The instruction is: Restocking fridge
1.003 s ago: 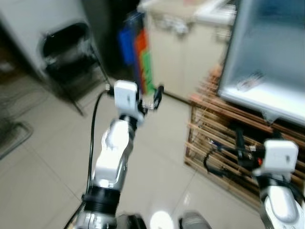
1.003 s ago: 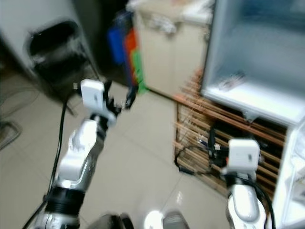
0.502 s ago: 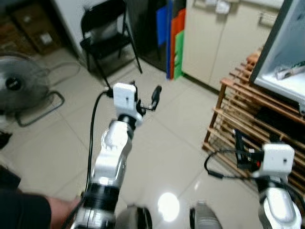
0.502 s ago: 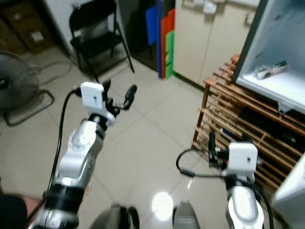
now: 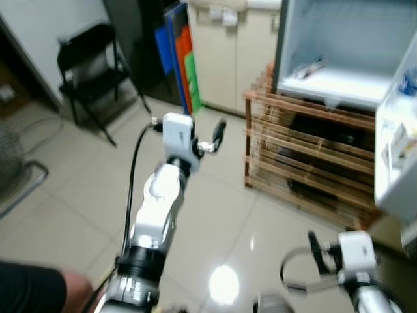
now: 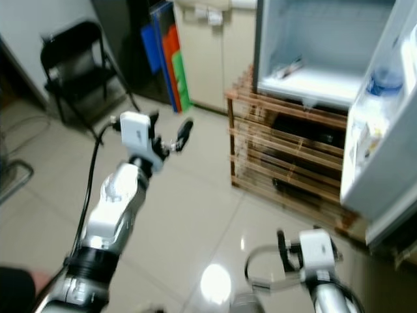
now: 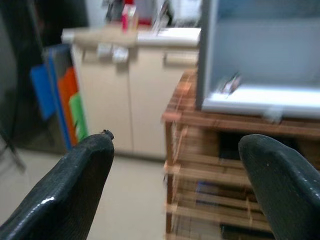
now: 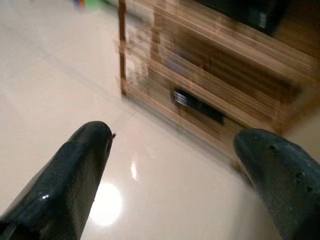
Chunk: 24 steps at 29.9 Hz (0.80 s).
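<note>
The fridge (image 6: 313, 45) stands open on a slatted wooden rack (image 6: 287, 163), ahead and to the right of both claws, with its door (image 6: 384, 124) swung out on the right. On its bottom shelf lies a small flat packet (image 5: 307, 67), too blurred to name; a bottle (image 6: 381, 81) sits in the door rack.

The left claw (image 5: 210, 138) is raised at mid-height over the tiled floor (image 5: 65, 195), pointing toward the fridge, well short of the rack. Its fingers (image 7: 75, 185) stand wide apart and hold nothing. The right claw (image 6: 281, 246) is low, near the rack's foot, fingers (image 8: 75, 175) also spread wide and empty, aimed at the floor and the lower slats.

Beyond the left claw are a beige cabinet (image 5: 234, 59), blue, orange and green boards (image 5: 181, 62) leaning beside it, and a black folding chair (image 5: 88, 68) farther left.
</note>
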Tool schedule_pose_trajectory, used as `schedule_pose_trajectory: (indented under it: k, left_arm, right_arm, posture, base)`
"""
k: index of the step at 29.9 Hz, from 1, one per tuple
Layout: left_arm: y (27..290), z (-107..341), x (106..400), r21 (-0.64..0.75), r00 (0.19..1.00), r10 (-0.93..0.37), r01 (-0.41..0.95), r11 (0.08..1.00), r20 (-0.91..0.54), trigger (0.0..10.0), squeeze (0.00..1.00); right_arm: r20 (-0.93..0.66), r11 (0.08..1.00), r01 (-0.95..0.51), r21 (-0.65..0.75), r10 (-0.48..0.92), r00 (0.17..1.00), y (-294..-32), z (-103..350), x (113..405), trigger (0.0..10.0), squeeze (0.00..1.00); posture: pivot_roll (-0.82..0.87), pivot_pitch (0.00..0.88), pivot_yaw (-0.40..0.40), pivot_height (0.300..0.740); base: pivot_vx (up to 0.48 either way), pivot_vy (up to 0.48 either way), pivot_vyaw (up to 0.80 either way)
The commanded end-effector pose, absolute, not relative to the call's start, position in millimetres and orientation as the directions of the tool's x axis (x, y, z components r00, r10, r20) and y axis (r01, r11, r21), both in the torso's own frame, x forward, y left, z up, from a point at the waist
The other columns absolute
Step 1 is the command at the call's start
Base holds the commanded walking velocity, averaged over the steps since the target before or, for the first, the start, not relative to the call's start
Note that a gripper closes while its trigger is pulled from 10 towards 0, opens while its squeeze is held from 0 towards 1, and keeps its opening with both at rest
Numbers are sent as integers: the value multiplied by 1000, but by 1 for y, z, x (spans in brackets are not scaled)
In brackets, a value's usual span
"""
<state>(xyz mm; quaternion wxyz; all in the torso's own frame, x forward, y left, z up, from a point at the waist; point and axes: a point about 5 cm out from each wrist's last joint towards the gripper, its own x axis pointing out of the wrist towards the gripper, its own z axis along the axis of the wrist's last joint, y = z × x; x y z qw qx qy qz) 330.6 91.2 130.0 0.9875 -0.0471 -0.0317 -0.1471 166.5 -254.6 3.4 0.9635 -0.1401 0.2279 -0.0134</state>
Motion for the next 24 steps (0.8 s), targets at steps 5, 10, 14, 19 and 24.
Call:
schedule_pose_trajectory:
  k: [5,10,14,19,24]
  left_arm:
    - [96,125,337,-71,964,-260,263,962,48,10000,0]
    - [90,112,336,-30,957,-292,292,956,5,10000,0]
    - [91,88,336,-3,949,-289,291,957,-130,10000,0]
    - [103,61,333,-61,928,-229,221,973,-293,10000,0]
    - [96,62,336,-54,927,-247,242,969,-283,10000,0]
  right_arm:
    - [-489,915,186,-358,-353,798,-297,-11,159,10000,0]
    - [-96,674,522,-524,-655,750,-340,56,192,10000,0]
    - [-26,605,610,-512,-721,692,-349,72,201,10000,0]
    - [-65,553,683,-477,-797,600,-359,74,202,10000,0]
    - [-83,719,574,-391,-649,756,-324,69,217,10000,0]
  posture:
    - [-316,70,116,718]
    - [-327,59,127,718]
    - [-330,56,130,718]
    - [-341,52,135,718]
    - [-347,48,134,718]
  base:
    - [0,0,0]
    - [0,0,0]
    - [0,0,0]
    - [0,0,0]
    - [0,0,0]
